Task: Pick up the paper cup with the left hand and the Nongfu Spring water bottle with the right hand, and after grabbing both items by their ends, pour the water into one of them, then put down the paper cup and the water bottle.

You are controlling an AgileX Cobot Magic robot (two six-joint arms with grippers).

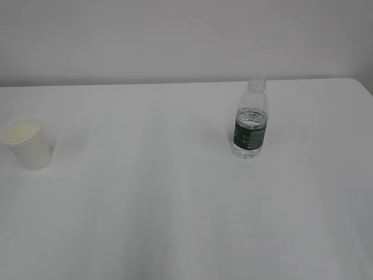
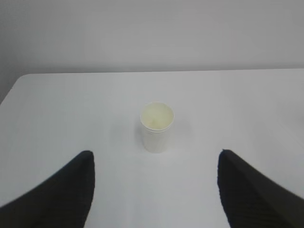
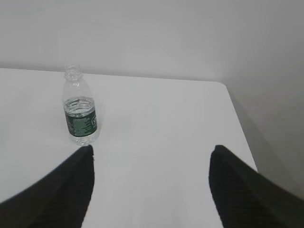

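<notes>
Left claw spread wide, pinching nothing. Straight ahead, between its dark ribbed tips: paper cup, white, round, cream inside. Right claw spread too. Ahead, left: clear plastic water bottle, green band. Smooth white surface, plain wall.

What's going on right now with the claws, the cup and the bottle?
Left gripper and right gripper open, empty. White paper cup and clear green-labelled plastic bottle upright, untouched on white table. Nothing in the way.

White table with rounded corners, plain pale wall behind.
</notes>
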